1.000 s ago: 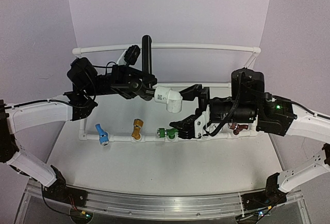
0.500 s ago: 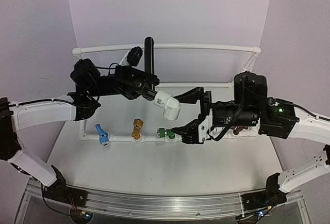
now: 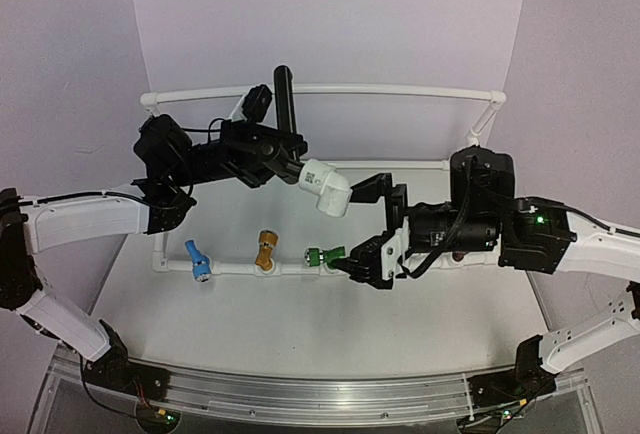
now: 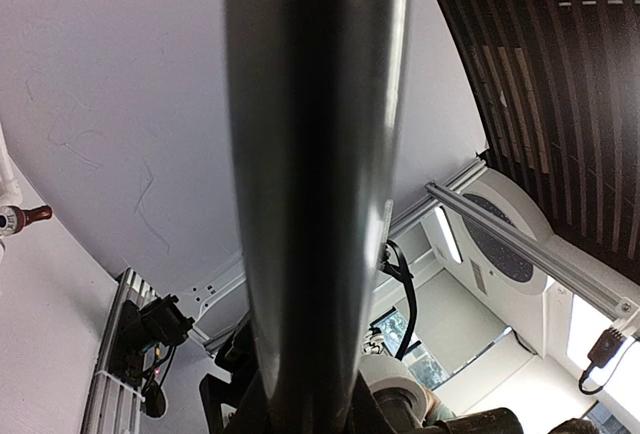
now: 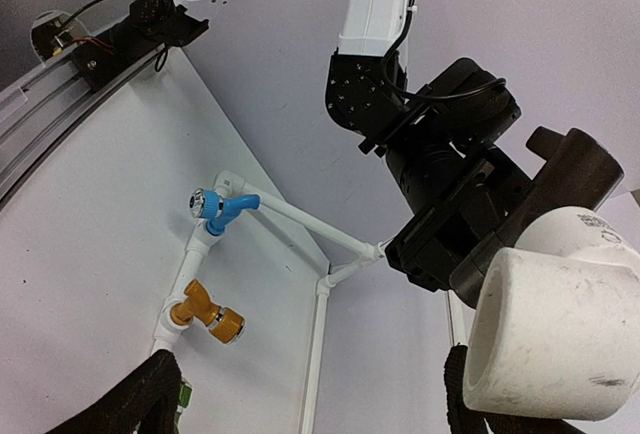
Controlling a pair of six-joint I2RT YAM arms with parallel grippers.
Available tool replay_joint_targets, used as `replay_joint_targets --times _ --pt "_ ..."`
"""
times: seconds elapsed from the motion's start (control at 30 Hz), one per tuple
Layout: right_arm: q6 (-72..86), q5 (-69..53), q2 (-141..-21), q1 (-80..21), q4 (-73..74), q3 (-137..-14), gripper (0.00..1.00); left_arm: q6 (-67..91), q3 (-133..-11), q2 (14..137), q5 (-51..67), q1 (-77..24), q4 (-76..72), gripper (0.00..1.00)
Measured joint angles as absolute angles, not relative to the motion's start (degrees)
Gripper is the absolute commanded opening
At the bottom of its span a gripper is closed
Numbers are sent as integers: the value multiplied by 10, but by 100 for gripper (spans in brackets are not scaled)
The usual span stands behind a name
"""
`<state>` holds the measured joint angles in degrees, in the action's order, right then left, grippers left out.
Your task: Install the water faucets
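My left gripper is shut on the dark faucet's body and holds it in the air above the pipe frame. Its long black lever handle points to the back, and its white pipe fitting points right and toward the front. The handle fills the left wrist view, with the fitting at the bottom. My right gripper is open, just right of the fitting, one finger level with it and one below. In the right wrist view the fitting sits by the right fingertip, apart from the jaws.
A white pipe frame stands on the table. Its front rail carries a blue faucet, a gold faucet and a green faucet, close to my right gripper's lower finger. A red faucet shows in the left wrist view.
My left gripper has turned the faucet a little, raising the white fitting slightly. My right gripper has moved a little down and toward the near side, still open.
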<state>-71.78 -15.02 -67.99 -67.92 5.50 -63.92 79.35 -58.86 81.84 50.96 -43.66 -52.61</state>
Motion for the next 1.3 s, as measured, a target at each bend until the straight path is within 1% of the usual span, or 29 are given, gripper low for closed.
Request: replay_joint_targets --times 0.3,0.53,0.97,1.3 --pt "-706 -182 -676 -687 50 -636 95 792 -588 818 480 -437 -525 0" --pt "-697 -188 -667 -699 27 -636 96 778 -587 818 465 -435 -510 0" --pt "-690 -118 -672 -701 27 -641 93 764 -575 817 464 -428 -502 0" --pt "-690 -99 -674 -698 31 -664 93 741 -572 804 498 -428 -475 0"
